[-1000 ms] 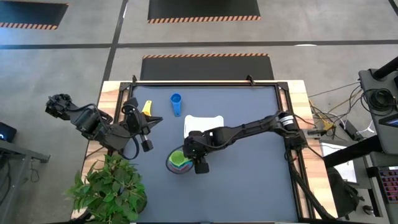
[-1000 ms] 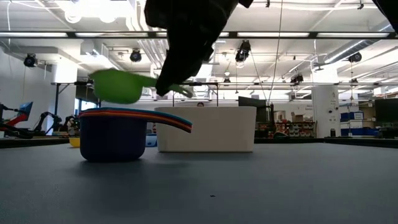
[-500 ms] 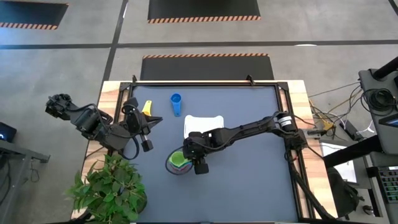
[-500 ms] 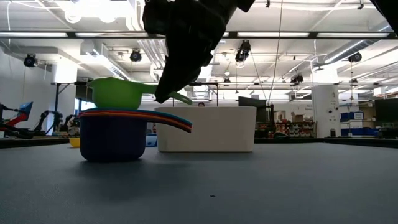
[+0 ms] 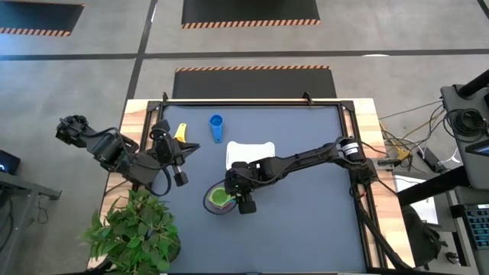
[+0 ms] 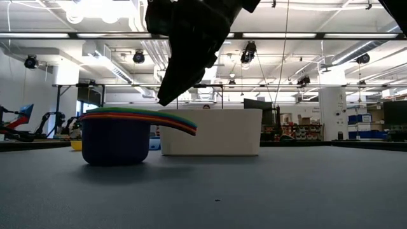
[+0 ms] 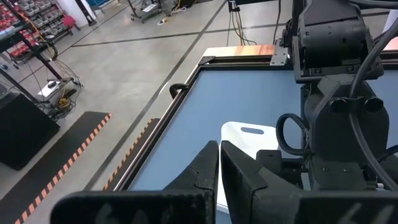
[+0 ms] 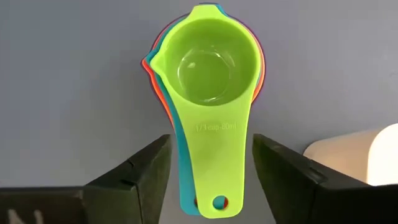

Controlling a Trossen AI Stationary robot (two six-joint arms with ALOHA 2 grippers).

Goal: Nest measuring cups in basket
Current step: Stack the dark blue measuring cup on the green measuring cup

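A stack of nested measuring cups (image 5: 220, 198) stands on the dark table just on the near side of the white basket (image 5: 250, 151). The green cup (image 8: 214, 68) sits on top, its bowl inside the others. My right gripper (image 8: 211, 146) is open, with one finger on each side of the green handle and a little above it (image 6: 162, 100), touching nothing. A blue cup (image 5: 216, 126) and a yellow cup (image 5: 180, 132) lie at the far left of the table. My left gripper (image 5: 191, 147) hovers shut near the yellow cup.
A potted plant (image 5: 134, 233) stands at the table's near left corner. The basket (image 6: 210, 130) is right behind the stack (image 6: 117, 137). The wooden table frame (image 5: 359, 114) runs along the edges, with bare table to the right and near side.
The green cup has come down from above the stack and now sits nested in it, handle over the other handles. My right gripper has let go of it and kept its place.
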